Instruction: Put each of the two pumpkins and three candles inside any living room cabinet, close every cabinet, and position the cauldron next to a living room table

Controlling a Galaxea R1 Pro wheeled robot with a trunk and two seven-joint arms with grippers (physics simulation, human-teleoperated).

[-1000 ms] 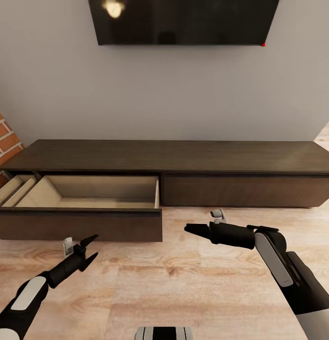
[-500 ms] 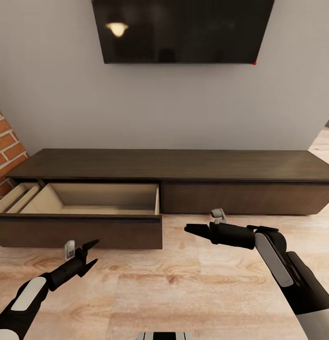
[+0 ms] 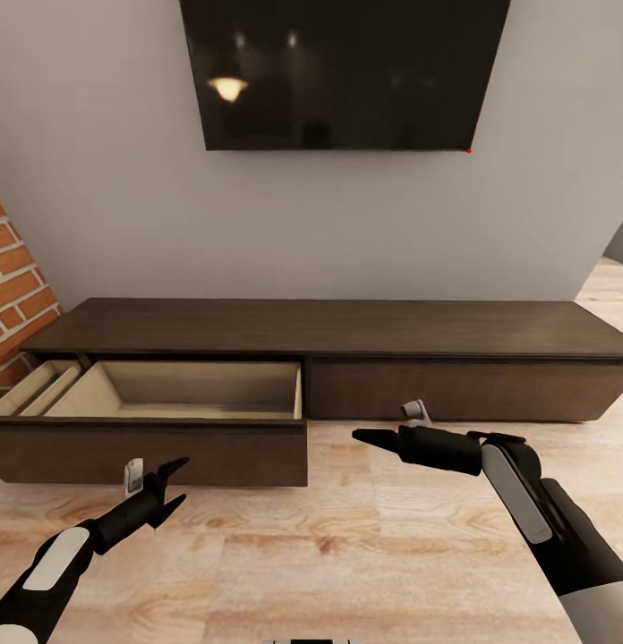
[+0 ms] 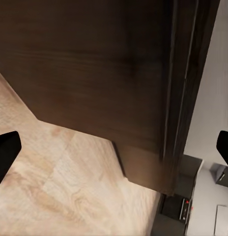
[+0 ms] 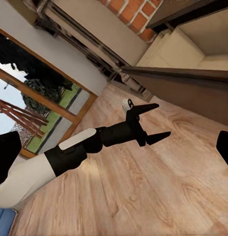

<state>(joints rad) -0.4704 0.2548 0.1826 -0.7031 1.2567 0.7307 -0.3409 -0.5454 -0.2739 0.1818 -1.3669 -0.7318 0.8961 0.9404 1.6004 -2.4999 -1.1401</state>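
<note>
Long low dark brown wooden cabinet (image 3: 347,344) against grey wall, left drawer (image 3: 159,420) pulled out. Left gripper (image 3: 173,483) before it, jaws apart, empty. Right gripper (image 3: 365,436) pointing left, jaws apart.

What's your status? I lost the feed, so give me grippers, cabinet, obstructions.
Left gripper open, empty. Right gripper open, empty. Cabinet: left drawer pulled out, nothing visible inside; right one shut. Nothing between grippers and drawer.

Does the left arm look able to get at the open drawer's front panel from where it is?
Probably yes: the left gripper hangs open just before the open drawer of the cabinet, nothing between them.
</note>
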